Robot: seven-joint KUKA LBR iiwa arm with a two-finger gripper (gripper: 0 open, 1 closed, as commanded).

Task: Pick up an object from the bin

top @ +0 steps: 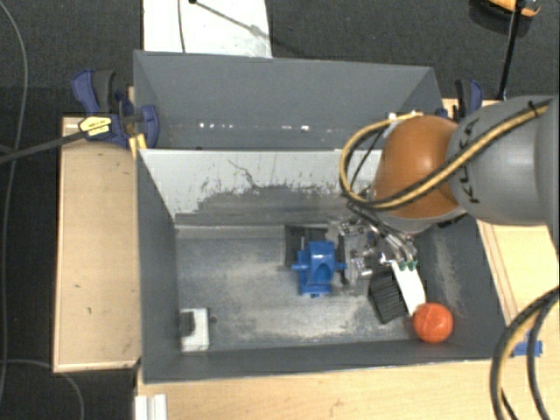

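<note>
1. The blue piece (315,268), a blocky plastic thing, lies on the floor of the bin (236,291), about midway between near and far and a little right of centre. It seems to run slightly longer from far to near than across.
2. The gripper (354,254) hangs low just right of the blue piece, touching it or nearly so. Whether it is wide or narrow cannot be told here, and nothing shows clearly held in it.
3. The coming move likely turns on that offset: the blue piece lies to the gripper's left, so a grasp would need a small shift left before closing across its short side.
4. A dark thing (302,238) sits against the blue piece's far side and could get in the way.
5. A black brush (388,297) with a white handle lies just near and right of the gripper.
6. An orange ball (432,322) rests beside the brush, by the near right corner.
7. A white block (194,329) stands well apart in the near left corner.
</note>
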